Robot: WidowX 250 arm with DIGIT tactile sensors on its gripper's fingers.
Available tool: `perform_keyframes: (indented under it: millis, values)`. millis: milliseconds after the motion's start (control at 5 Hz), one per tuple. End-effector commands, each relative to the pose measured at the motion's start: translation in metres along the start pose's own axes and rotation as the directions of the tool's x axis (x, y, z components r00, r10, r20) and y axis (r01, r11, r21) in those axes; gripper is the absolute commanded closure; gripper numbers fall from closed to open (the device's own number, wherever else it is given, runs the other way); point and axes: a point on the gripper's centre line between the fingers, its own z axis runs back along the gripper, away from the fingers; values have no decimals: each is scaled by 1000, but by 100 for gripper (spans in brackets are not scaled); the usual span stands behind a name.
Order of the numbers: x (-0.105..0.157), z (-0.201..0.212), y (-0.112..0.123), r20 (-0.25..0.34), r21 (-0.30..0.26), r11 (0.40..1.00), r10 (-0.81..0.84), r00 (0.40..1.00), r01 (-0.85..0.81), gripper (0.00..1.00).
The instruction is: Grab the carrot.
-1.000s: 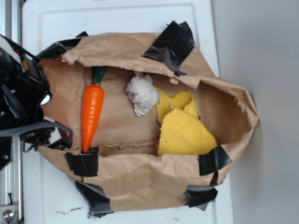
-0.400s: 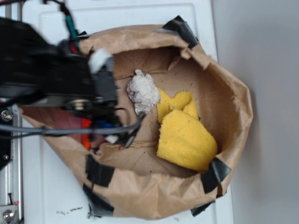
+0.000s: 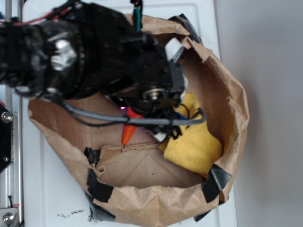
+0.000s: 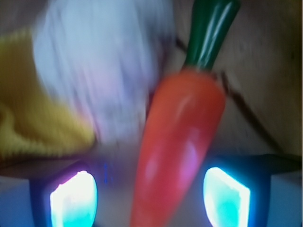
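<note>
White wad (image 4: 102, 71) and yellow cloth (image 3: 196, 144) crowd the carrot (image 4: 177, 142).

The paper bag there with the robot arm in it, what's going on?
A WidowX arm is reaching into an open brown paper bag to grab a toy carrot. In the wrist view the orange carrot lies between the two fingers of the gripper, which stand apart on either side of it, so the gripper looks open and not yet closed on it. A yellow sponge cloth and a crumpled white wad lie right beside the carrot in the bag.
</note>
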Motion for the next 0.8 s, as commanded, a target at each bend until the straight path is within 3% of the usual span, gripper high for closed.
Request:
perform_keyframes:
  millis: [0,200,400,600]
  values:
    - [23,24,8,53,-76,997,5,999,-1,0]
    - [20,19,14,42,-90,996,-4,999,8,100]
    - [20,16,13,57,-77,997,0,998,5,100]
    - [22,13,11,74,-58,998,-21,997,26,39]
